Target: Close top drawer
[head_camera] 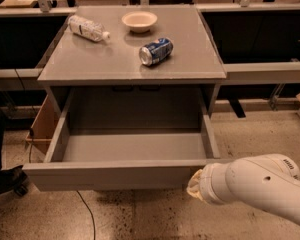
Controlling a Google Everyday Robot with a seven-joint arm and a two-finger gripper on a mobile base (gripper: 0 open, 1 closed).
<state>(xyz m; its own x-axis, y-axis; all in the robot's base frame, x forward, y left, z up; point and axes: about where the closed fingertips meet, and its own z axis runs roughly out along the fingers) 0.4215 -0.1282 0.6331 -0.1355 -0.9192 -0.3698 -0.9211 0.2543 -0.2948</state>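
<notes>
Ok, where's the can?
Camera view: the can lies on the cabinet top, front-right of the bowl; the gripper is lower right, by the open top drawer.

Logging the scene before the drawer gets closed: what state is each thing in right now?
top drawer: open, pulled far out of the cabinet.
gripper: low, at the right end of the drawer's front panel; contact unclear.
soda can: lying on its side on the cabinet top.
plastic bottle: lying on its side on the cabinet top.
bowl: upright on the cabinet top.
</notes>
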